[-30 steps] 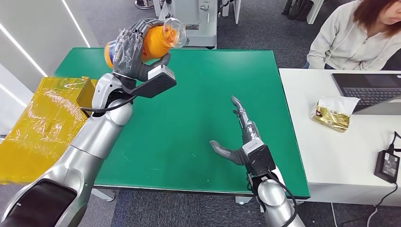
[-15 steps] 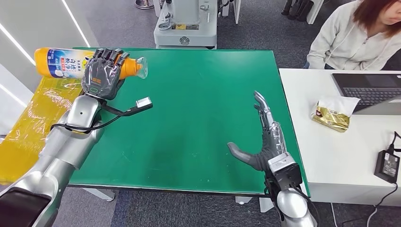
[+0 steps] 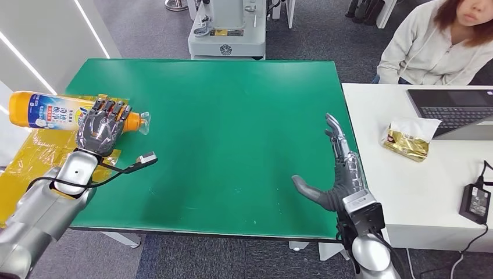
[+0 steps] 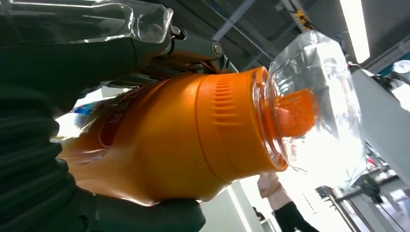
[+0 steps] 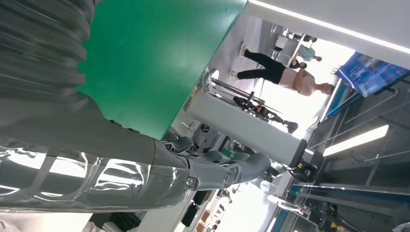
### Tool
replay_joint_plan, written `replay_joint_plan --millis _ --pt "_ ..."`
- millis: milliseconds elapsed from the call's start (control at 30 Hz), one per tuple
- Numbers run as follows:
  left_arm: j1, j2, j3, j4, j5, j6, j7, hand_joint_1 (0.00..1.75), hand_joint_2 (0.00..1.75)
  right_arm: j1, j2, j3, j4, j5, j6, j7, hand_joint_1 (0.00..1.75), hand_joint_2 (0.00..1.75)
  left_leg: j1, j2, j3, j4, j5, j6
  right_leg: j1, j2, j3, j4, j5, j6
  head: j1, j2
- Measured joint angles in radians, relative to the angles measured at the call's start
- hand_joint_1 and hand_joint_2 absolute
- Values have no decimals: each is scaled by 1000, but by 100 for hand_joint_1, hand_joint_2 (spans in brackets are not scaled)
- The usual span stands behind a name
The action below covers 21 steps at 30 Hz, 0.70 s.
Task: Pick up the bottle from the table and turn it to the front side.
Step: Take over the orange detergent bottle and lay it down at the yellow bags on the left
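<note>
Bottle [image 3: 43, 111] (orange, blue/white label, clear cap [image 3: 143, 122]) was off the table [image 3: 244, 133], held lying horizontal at approx 9 o'clock of the green mat, over the mat's edge and above a yellow wrapped box [image 3: 35, 157]. Base pointed to 9 o'clock, cap to 3 o'clock. Label faced up twd the head cam. In the left wrist view the orange shoulder and collar [image 4: 227, 125] sat close to the lens, clear cap [image 4: 319, 106] beyond, dark fingers [image 4: 145, 212] wrapped under and over the body.

Progress, my judgement: pick-up done, bottle well clear of the surface. Label side visible from above, so the turn looked mostly done; whether this counts as "front" I couldn't confirm. Left to do, prob.: final orientation check and perhaps setting it back down.

Left hand [image 3: 103, 128]: fingers closed round the bottle's neck end, back of hand up, forearm coming in from 7 o'clock. A small grey module [image 3: 147, 157] on a cable hung by the wrist.

Right hand [image 3: 340, 174]: held nothing, fingers spread and extended twd 12 o'clock, thumb out to 9 o'clock, at approx 4 o'clock of the mat near its edge.

Outward: white desk [image 3: 407, 197] at 3 o'clock w/ laptop [image 3: 453, 113], gold packet [image 3: 408, 141], power adapter [image 3: 475, 203]; a person [image 3: 436, 46] seated at 1 o'clock.
</note>
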Motion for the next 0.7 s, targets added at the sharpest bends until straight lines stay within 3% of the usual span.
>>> replay_joint_plan --millis 333,700 --pt "111 57 19 -10 0 -17 -124 175 175 11 0 -22 -13 0 26 5 0 175 0 0 0 0 0 0 0 0 0 0 0 0 0 0" --pt "158 33 115 77 20 -60 -216 175 175 6 0 -27 -15 -1 54 8 0 175 0 0 0 0 0 0 0 -1 0 0 0 0 0 0"
